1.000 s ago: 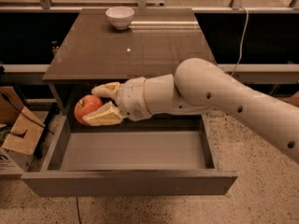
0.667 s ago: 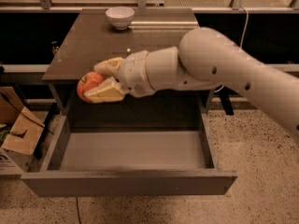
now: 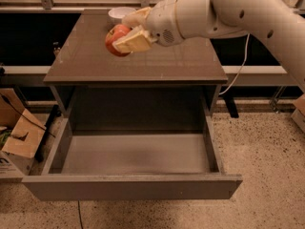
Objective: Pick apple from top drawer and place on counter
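The red apple [image 3: 116,38] with yellowish patches is held between the cream fingers [image 3: 135,40] of my gripper [image 3: 124,32]. The gripper is shut on it and holds it above the left part of the dark-brown counter [image 3: 143,63], well clear of the surface. My white arm reaches in from the upper right. The top drawer [image 3: 133,154] stands pulled fully open below the counter, and its flat grey bottom holds nothing.
A white bowl [image 3: 119,13] stands at the counter's far edge, partly behind the gripper. A cardboard box [image 3: 16,137] sits on the floor to the left of the drawer. A cable hangs at the right of the cabinet.
The gripper has lifted the apple from the drawer's left rear up past the counter's edge, and it is now above the counter top. The drawer has stayed open.
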You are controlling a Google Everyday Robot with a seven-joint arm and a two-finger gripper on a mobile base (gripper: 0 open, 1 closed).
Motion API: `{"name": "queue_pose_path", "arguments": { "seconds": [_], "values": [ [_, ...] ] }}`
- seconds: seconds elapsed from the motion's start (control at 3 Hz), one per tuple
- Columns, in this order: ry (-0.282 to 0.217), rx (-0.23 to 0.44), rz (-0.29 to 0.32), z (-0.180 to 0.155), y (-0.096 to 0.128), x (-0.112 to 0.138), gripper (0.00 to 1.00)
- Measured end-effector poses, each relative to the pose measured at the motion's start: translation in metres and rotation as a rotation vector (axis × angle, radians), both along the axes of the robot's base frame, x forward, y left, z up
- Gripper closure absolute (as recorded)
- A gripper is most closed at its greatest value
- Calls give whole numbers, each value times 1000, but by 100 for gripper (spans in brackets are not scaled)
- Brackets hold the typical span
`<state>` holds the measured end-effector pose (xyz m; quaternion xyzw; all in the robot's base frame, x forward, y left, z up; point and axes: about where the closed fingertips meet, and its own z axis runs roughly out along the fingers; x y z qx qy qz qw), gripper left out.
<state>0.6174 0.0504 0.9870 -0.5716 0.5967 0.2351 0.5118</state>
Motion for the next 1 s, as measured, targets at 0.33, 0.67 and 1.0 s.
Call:
{"name": "queue_pose_path", "arguments": {
  "seconds": [0.33, 0.67, 1.0],
  "values": [
    [-16, -1, -2, 2, -31, 47, 100],
    [-47, 22, -20, -12, -63, 96, 100],
    [-48, 17, -49, -40, -80, 127, 100]
  ]
}}
